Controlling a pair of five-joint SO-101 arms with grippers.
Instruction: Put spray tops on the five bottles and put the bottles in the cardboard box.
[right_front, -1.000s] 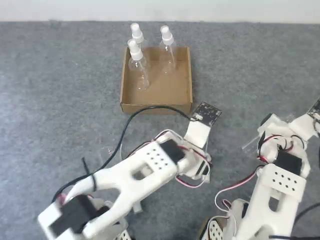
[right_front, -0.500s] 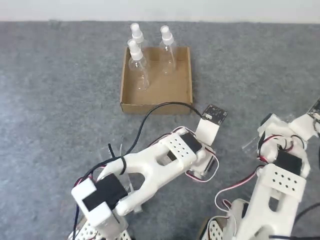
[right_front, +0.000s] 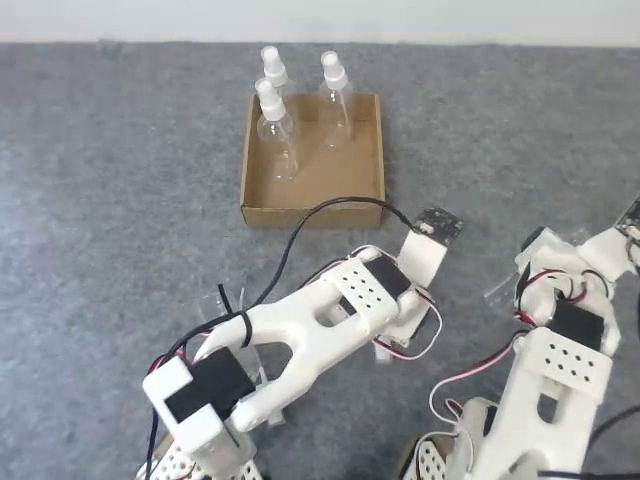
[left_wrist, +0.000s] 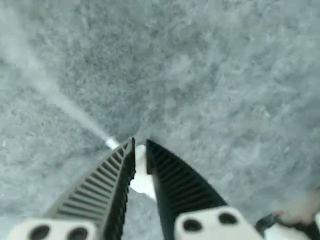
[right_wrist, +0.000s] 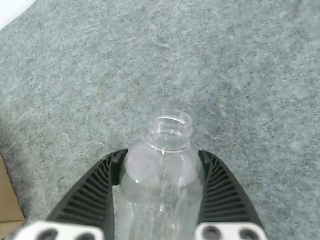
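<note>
1. The box sits open on the grey carpet, at the far side of the arms.
2. In the high view, the front bottle stands upright in the box near its left wall.
3. The right bottle stands upright at the back wall.
4. The back bottle rises at the box's rear left corner. Whether it stands inside or just behind the wall, I cannot tell.
5. All three are clear and topped in white. The rest of the box floor is bare cardboard.
6. The left arm stretches low over the carpet, near the box's front right corner.
7. In its wrist view, the left gripper has its fingers nearly together, pinching a white spray top. The thin tube of that top slants away over the carpet.
8. The right arm stands well apart from the box, to its right.
9. The right gripper is clamped on the shoulders of an open bottle. This bottle is clear and has a bare neck.
10. A corner of the box shows beside that gripper.
</note>
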